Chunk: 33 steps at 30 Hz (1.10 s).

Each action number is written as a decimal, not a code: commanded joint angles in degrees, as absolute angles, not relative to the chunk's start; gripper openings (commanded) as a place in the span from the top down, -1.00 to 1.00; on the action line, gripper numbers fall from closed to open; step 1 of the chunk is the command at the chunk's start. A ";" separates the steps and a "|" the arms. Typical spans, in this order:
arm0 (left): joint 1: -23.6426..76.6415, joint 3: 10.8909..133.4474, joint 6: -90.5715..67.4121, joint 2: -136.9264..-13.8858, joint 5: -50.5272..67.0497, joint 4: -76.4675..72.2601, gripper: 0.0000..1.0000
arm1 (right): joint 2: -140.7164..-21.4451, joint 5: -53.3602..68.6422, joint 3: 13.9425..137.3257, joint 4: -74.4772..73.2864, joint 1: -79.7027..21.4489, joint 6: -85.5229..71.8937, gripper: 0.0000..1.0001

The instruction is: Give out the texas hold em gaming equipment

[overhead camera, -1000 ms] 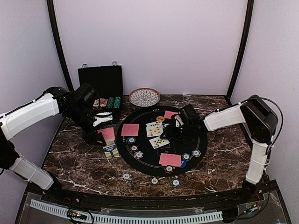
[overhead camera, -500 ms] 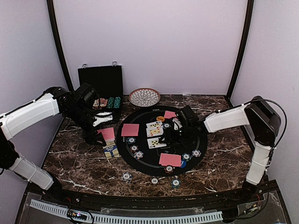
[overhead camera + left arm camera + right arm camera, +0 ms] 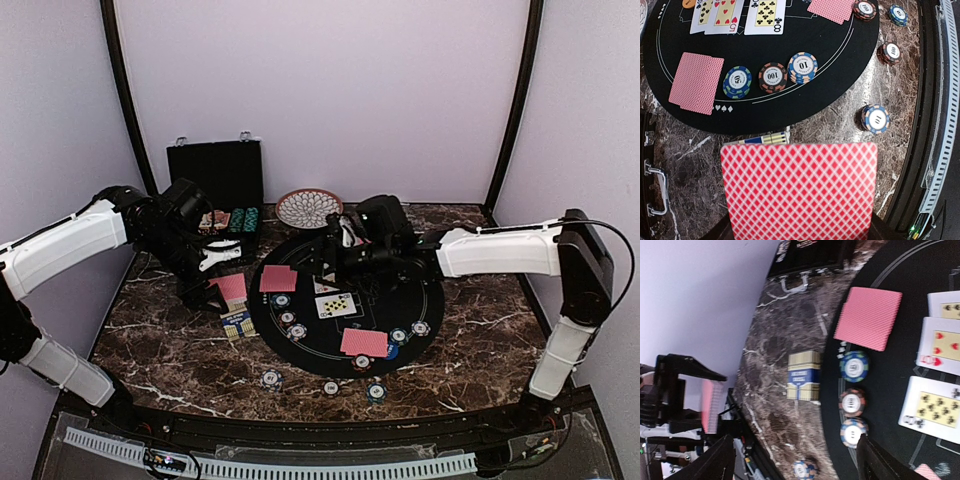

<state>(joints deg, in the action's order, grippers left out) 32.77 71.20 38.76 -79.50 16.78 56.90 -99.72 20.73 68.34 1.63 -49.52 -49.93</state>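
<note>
Looks like dealing: red-backed card clamped in the left end effector at centre-left of the frame, beside the black mat already carrying face-up cards and chips. Right end effector spread apart, empty, above the mat's upper part. Probably calls next for taking that card by its free edge and laying it flat.

Red-backed card cropped at bottom; face hidden.
</note>
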 commanded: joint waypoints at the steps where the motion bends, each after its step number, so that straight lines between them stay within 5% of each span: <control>1: 32.66 72.63 38.40 -79.15 18.80 57.34 1.00 | -104.24 26.69 72.92 10.53 -53.40 -61.28 -0.71; 33: 32.70 72.91 37.63 -78.86 19.33 56.34 1.00 | -120.39 37.18 86.98 21.88 -59.62 -71.09 -0.72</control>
